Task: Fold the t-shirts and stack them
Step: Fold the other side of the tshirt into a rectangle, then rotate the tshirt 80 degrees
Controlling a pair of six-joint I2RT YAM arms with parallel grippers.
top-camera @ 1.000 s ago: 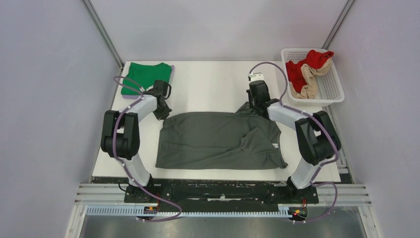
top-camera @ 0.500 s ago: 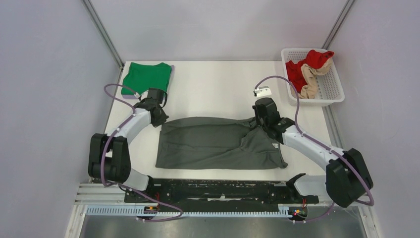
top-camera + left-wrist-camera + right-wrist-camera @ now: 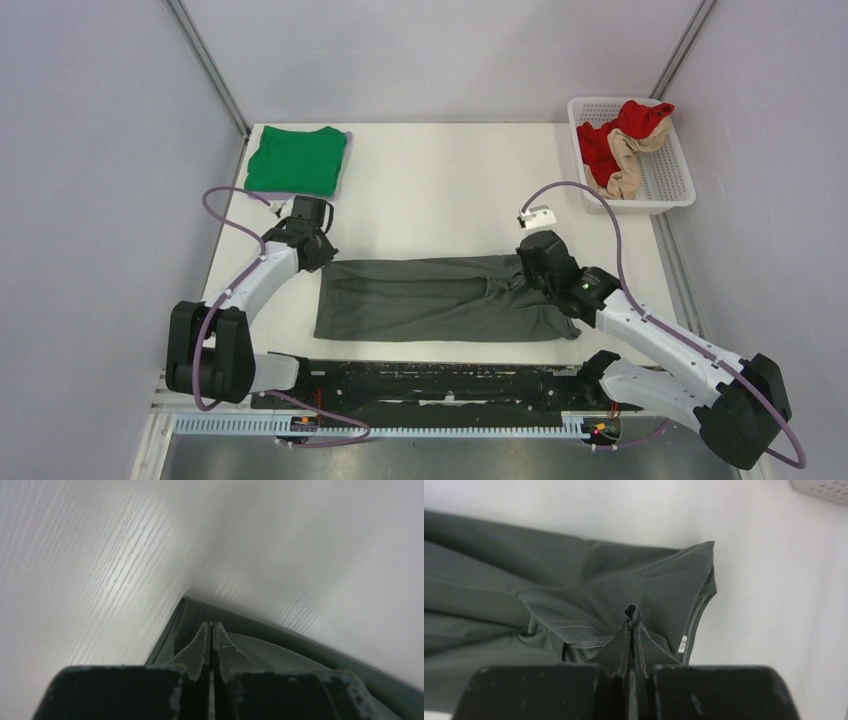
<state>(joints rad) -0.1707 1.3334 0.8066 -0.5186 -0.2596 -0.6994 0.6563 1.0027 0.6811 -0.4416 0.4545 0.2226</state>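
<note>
The dark grey t-shirt (image 3: 430, 298) lies across the near middle of the table, its far edge drawn toward the near edge. My left gripper (image 3: 318, 250) is shut on its far left corner, which also shows in the left wrist view (image 3: 260, 647) round the gripper (image 3: 210, 626). My right gripper (image 3: 532, 268) is shut on a pinch of its far right edge, which also shows in the right wrist view (image 3: 574, 595) round the gripper (image 3: 633, 622). The bright green t-shirt (image 3: 297, 159) lies folded at the far left corner.
A white lattice basket (image 3: 668, 185) with red (image 3: 630, 125) and beige (image 3: 626, 165) garments stands at the far right. The table (image 3: 440, 190) is white between the shirts. Grey walls close in on both sides.
Both grippers have moved toward the near edge, pulling the grey shirt's far edge over itself. The shirt now looks narrower front to back.
</note>
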